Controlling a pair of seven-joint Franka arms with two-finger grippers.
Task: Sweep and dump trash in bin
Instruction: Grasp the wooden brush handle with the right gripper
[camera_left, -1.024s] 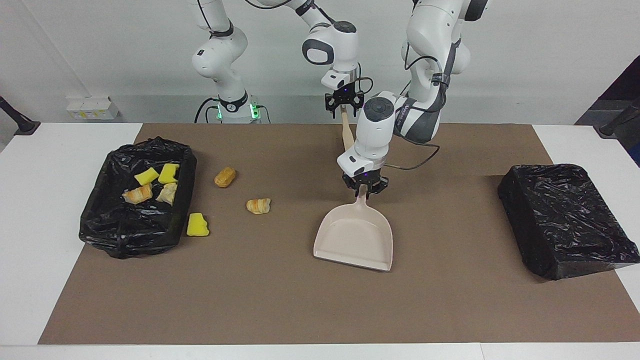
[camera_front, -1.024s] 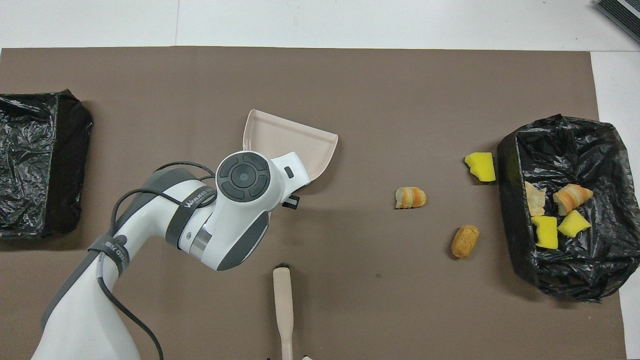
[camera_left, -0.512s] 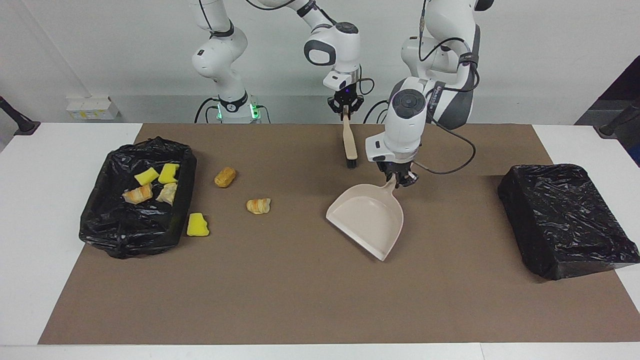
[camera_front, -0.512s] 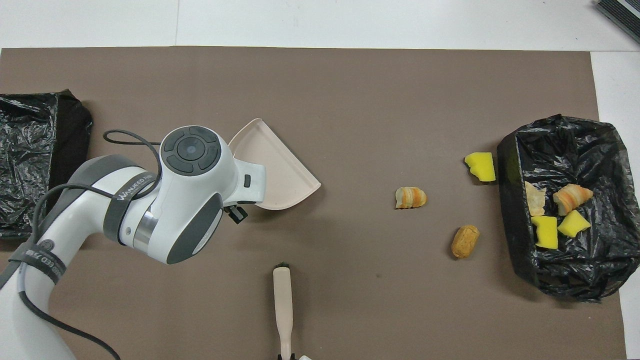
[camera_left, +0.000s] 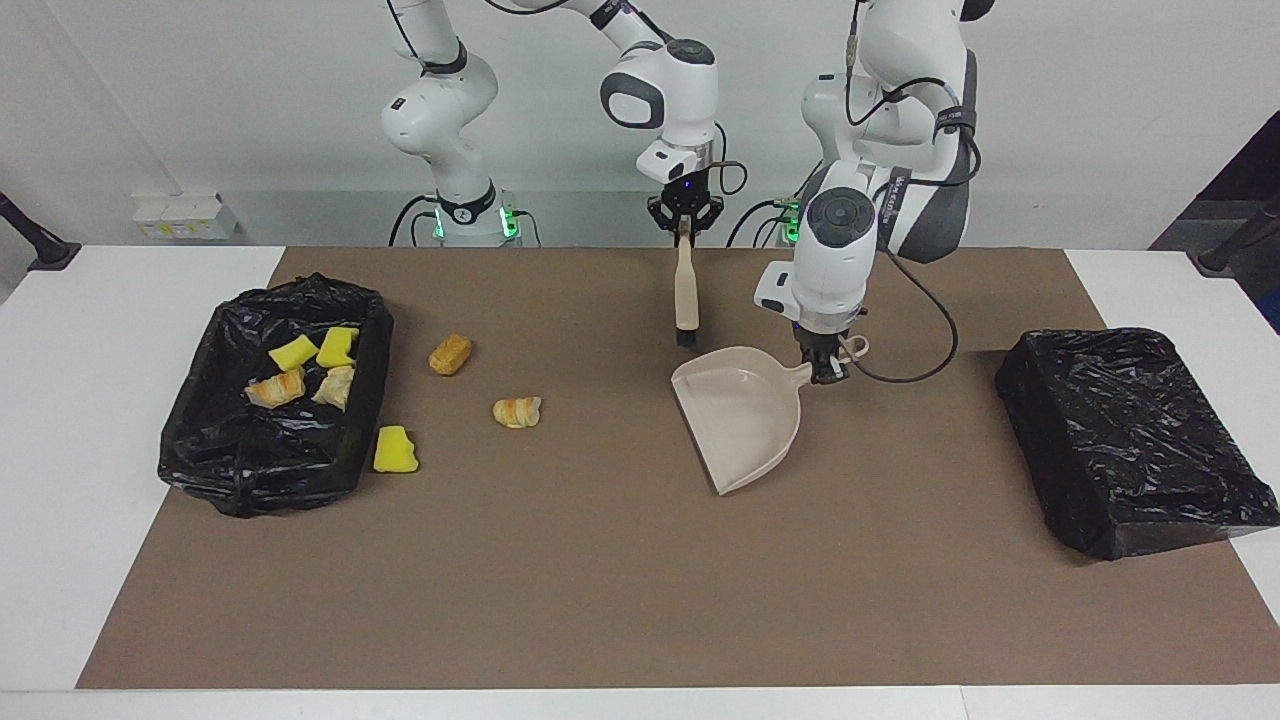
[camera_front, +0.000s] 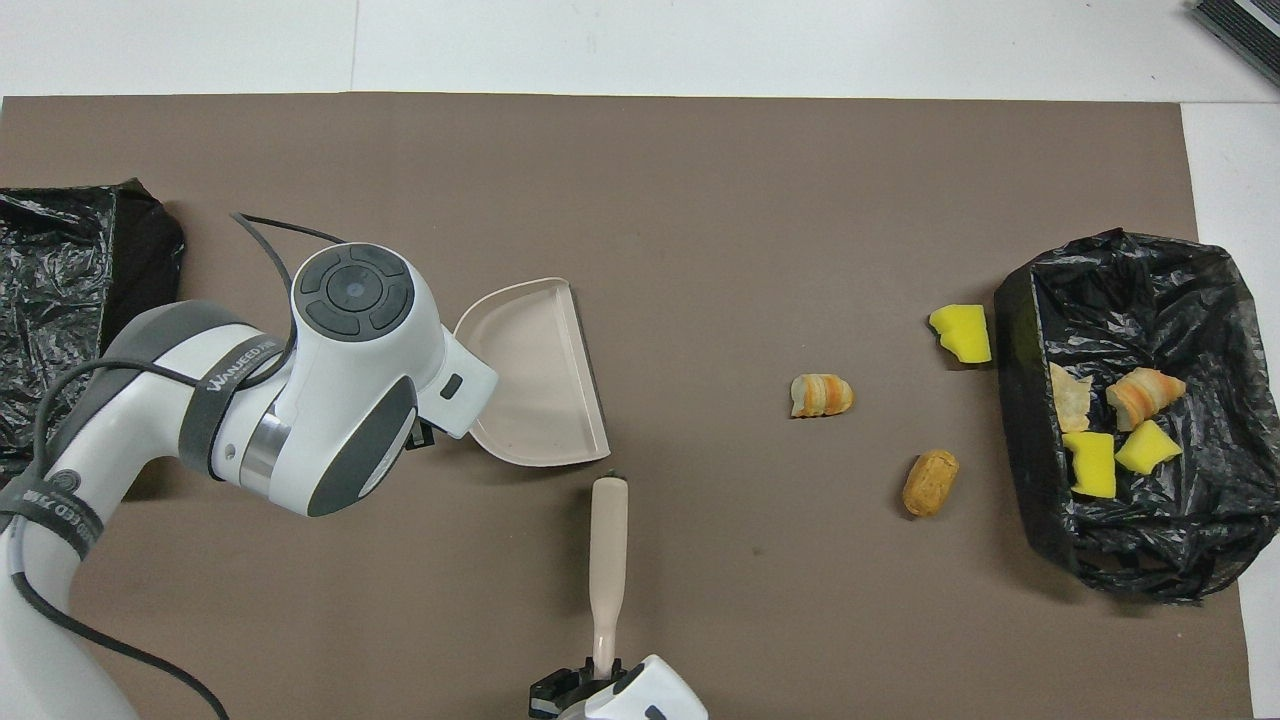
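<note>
The dustpan (camera_left: 742, 428) is held by its handle in the left end effector (camera_left: 826, 370), mouth turned toward the trash (camera_left: 517, 411) lying well apart, toward the bin (camera_left: 275, 400). The brush (camera_left: 686, 292) is gripped at its handle top by the right end effector (camera_left: 684, 222), bristles hanging down, presumably ready for sweeping.

Two high, opposed cameras share one table (camera_left: 640, 600).

Bin liner (camera_left: 265, 440): glossy, crinkled black plastic film. Dustpan (camera_left: 745, 425): smooth beige plastic, slight sheen. Brush (camera_left: 686, 290) handle: matt, beige. Mat (camera_left: 600, 580): matt brown, paper-like. Sponge chunk (camera_left: 395, 449): porous yellow foam. Bench (camera_left: 90, 400): smooth white.
</note>
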